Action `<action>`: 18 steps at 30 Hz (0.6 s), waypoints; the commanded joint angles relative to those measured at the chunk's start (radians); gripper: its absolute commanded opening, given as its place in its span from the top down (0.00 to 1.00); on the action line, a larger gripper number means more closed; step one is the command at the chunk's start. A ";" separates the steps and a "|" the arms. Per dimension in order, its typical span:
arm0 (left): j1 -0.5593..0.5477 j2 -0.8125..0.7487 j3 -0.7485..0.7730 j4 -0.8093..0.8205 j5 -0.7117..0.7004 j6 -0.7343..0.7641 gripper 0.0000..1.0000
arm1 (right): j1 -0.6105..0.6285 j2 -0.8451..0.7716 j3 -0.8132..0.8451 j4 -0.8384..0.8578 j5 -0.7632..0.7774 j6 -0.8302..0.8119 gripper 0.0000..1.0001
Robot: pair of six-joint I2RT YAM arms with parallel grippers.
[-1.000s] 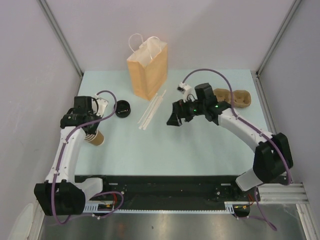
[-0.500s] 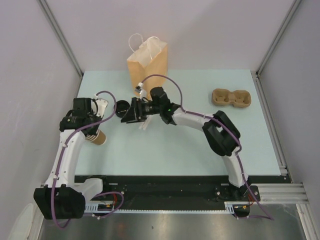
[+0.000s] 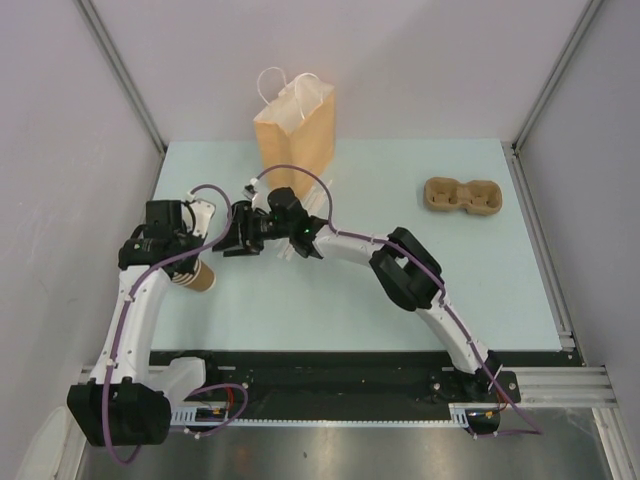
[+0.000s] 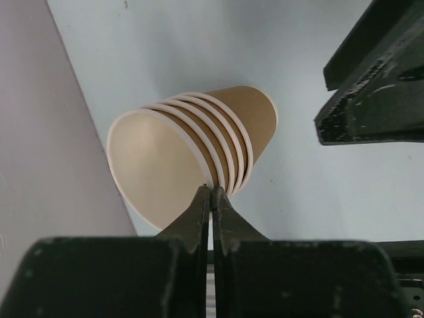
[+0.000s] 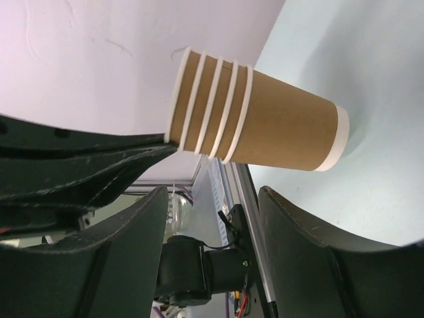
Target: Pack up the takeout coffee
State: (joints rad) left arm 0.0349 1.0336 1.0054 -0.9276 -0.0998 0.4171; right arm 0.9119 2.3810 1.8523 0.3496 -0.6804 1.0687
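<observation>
Left end effector is closed on the top rim of the nested stack, which is tilted over the tabletop by the left wall. No single lidded coffee shows in any view, so you cannot place it yet. Right end effector is spread open just beside the stack's base. Risk: if you close it on the wrong ring, several cups will come away together, or the thin rim pinch will slip and the stack will drop and roll.
</observation>
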 commanded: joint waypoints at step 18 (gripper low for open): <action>-0.004 -0.038 -0.034 0.018 0.045 -0.040 1.00 | 0.058 0.124 0.142 0.066 0.053 0.093 0.29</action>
State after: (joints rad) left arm 0.0345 1.0180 0.9752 -0.9257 -0.0757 0.4053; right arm 0.9607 2.4821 1.9419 0.3725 -0.6403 1.1439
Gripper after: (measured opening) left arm 0.007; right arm 0.709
